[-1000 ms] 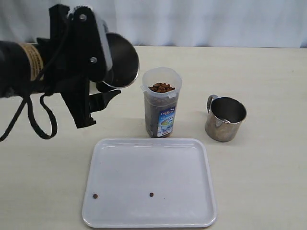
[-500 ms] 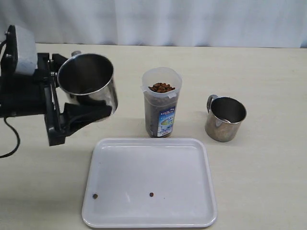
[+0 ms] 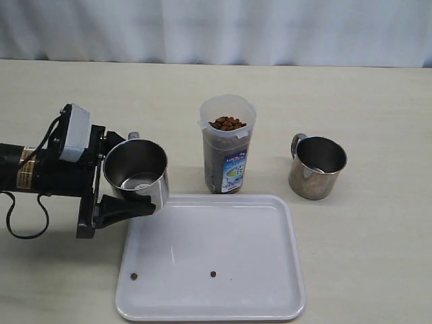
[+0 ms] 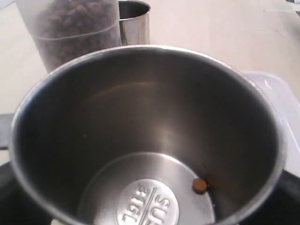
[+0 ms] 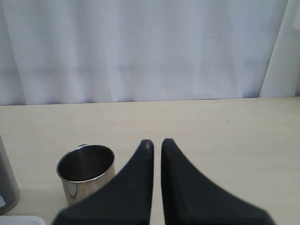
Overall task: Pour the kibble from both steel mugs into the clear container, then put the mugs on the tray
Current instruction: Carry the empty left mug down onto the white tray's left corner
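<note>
My left gripper [image 3: 130, 174] is gripping a steel mug [image 3: 138, 170], holding it upright at the far left corner of the white tray [image 3: 223, 233]. Whether the mug touches the tray I cannot tell. The left wrist view looks into this mug [image 4: 150, 117]; a single kibble pellet [image 4: 200, 185] lies on its bottom. The clear container [image 3: 228, 145], filled with kibble nearly to the rim, stands behind the tray. The second steel mug [image 3: 317, 167] stands upright to the container's right and looks empty [image 5: 86, 171]. My right gripper [image 5: 156, 143] is shut, holding nothing, and hangs back from that mug.
Two stray kibble pellets [image 3: 133, 276] [image 3: 213, 274] lie on the tray's near part. A white curtain [image 3: 216, 27] hangs behind the table's far edge. The left arm's cable [image 3: 23, 219] loops over the table at the left.
The left arm has come down from beside the container's rim to the tray's left corner. The mug in it turned from tipped on its side to upright.
</note>
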Controlling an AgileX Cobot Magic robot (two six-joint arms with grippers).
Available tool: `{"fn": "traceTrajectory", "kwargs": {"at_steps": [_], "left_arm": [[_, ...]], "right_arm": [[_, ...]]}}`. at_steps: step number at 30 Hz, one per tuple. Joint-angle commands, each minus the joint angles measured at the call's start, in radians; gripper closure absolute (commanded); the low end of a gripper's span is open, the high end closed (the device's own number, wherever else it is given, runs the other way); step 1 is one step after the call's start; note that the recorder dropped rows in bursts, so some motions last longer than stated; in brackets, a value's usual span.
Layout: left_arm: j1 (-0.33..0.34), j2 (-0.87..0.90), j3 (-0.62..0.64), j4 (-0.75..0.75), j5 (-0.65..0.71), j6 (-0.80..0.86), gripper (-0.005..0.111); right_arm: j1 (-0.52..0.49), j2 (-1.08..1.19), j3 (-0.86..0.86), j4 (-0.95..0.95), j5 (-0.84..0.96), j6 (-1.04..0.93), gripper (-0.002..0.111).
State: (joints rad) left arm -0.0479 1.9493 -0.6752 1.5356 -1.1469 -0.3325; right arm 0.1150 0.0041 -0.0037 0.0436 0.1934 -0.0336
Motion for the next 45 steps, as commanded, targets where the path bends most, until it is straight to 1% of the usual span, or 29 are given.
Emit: {"fn": "traceTrajectory", "kwargs": {"at_steps": [1,3,4,7,9,14,15,17,18,20,22,29,30,31,33,34,35,37,40,45], "left_arm": [[-0.031,0.049,-0.069,0.09,0.015,0.014,0.107],[-0.06,0.079,-0.096,0.126,0.011,0.014,0.107],[-0.086,0.105,-0.115,0.137,0.011,0.014,0.107],[-0.114,0.141,-0.136,0.156,0.043,0.014,0.107],[-0.117,0.169,-0.15,0.166,0.075,-0.016,0.107],[-0.117,0.187,-0.156,0.172,0.078,-0.039,0.106],[-0.117,0.189,-0.156,0.172,0.083,-0.039,0.104],[-0.117,0.189,-0.156,0.191,0.08,-0.066,0.094],[-0.117,0.189,-0.156,0.174,0.088,-0.066,0.087],[-0.117,0.189,-0.156,0.166,0.091,-0.049,0.083],[-0.117,0.189,-0.156,0.13,0.094,-0.03,0.083],[-0.117,0.189,-0.156,0.136,0.076,-0.03,0.082],[-0.117,0.189,-0.156,0.159,0.076,-0.04,0.076],[-0.117,0.189,-0.156,0.176,0.071,-0.067,0.068],[-0.117,0.189,-0.156,0.161,0.106,-0.095,0.032],[-0.117,0.189,-0.156,0.149,0.11,-0.097,0.024],[-0.117,0.189,-0.156,0.147,0.11,-0.102,0.02],[-0.117,0.185,-0.156,0.157,0.117,-0.114,0.018],[-0.103,0.158,-0.156,0.209,0.119,-0.205,0.018],[-0.025,0.101,-0.156,0.209,0.1,-0.41,0.018]], "right_arm": [[0.003,-0.004,0.004,-0.007,-0.001,-0.003,0.104],[0.003,-0.004,0.004,-0.007,-0.001,-0.003,0.104],[0.003,-0.004,0.004,-0.007,-0.001,-0.003,0.104],[0.003,-0.004,0.004,-0.007,-0.001,-0.003,0.104],[0.003,-0.004,0.004,-0.007,-0.001,-0.003,0.104],[0.003,-0.004,0.004,-0.007,-0.001,-0.003,0.104],[0.003,-0.004,0.004,-0.007,-0.001,-0.003,0.104],[0.003,-0.004,0.004,-0.007,-0.001,-0.003,0.104],[0.003,-0.004,0.004,-0.007,-0.001,-0.003,0.104],[0.003,-0.004,0.004,-0.007,-0.001,-0.003,0.104],[0.003,-0.004,0.004,-0.007,-0.001,-0.003,0.104],[0.003,-0.004,0.004,-0.007,-0.001,-0.003,0.104],[0.003,-0.004,0.004,-0.007,-0.001,-0.003,0.104],[0.003,-0.004,0.004,-0.007,-0.001,-0.003,0.104],[0.003,-0.004,0.004,-0.007,-0.001,-0.003,0.104],[0.003,-0.004,0.004,-0.007,-0.001,-0.003,0.104],[0.003,-0.004,0.004,-0.007,-0.001,-0.003,0.104],[0.003,-0.004,0.004,-0.007,-0.001,-0.003,0.104],[0.003,-0.004,0.004,-0.007,-0.001,-0.003,0.104],[0.003,-0.004,0.004,-0.007,-0.001,-0.003,0.104]]}}
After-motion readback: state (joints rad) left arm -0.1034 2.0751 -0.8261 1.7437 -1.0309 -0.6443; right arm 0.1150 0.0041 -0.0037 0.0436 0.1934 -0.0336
